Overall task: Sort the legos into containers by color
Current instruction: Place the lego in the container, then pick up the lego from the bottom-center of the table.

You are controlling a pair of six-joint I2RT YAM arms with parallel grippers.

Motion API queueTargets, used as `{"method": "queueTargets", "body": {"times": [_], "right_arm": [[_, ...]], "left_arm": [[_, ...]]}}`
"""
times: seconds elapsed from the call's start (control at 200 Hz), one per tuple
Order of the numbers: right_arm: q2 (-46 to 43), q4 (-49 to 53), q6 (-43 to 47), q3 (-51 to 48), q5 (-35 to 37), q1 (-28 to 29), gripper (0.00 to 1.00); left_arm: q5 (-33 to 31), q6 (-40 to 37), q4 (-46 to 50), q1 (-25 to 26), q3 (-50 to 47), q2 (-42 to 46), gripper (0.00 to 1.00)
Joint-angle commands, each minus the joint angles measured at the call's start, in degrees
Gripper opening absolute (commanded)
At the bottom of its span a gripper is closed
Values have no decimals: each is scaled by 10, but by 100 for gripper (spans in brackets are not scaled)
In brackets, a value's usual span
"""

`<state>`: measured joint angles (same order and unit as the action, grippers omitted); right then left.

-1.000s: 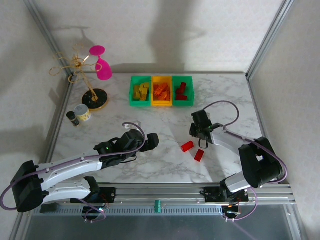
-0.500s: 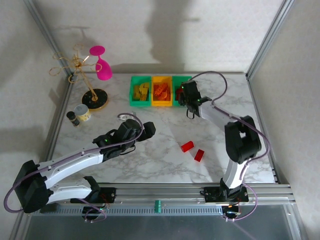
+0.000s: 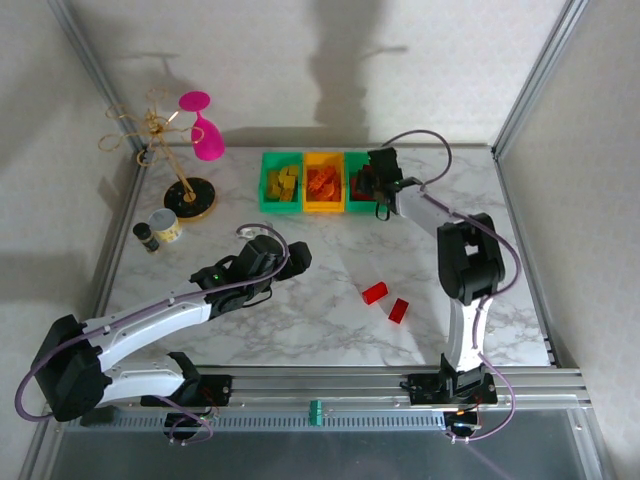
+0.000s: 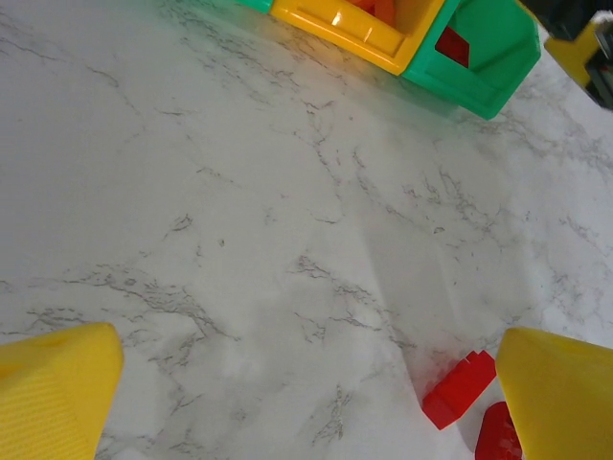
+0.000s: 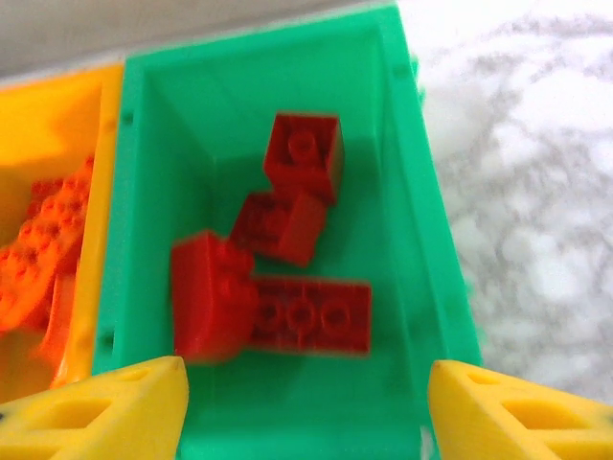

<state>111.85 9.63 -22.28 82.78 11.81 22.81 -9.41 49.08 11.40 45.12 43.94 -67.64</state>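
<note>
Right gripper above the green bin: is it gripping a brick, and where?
Nothing is held. The right gripper hangs open over the green bin, its fingers spread apart and bare; the red bricks lie in the bin below.

Fig.: we note glossy plastic green bin (image 5: 426,220) at 12 o'clock w/ smooth studded red legos (image 5: 311,316); matt marble-look table (image 4: 287,240).

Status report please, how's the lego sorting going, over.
Open right gripper over right green bin, open left gripper above table. Bin holds red legos. Two loose red legos on table, nothing blocking.
</note>
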Motion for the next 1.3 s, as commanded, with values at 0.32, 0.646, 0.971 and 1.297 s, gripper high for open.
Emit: {"method": "queueTargets", "body": {"times": [0.32, 0.646, 0.971, 1.297], "right_arm": [[-256, 76, -79, -239, 5, 72, 76], [-378, 170, -202, -334, 38, 164, 80], [-415, 193, -394, -423, 73, 283, 81], [-374, 151, -431, -444, 89, 290, 85]], "left_arm": [[5, 1, 34, 28, -11, 57, 100], [-9, 40, 37, 61, -60, 115, 100], [-38, 75, 41, 106, -92, 144, 100], [-50, 78, 41, 114, -93, 143, 100]]}}
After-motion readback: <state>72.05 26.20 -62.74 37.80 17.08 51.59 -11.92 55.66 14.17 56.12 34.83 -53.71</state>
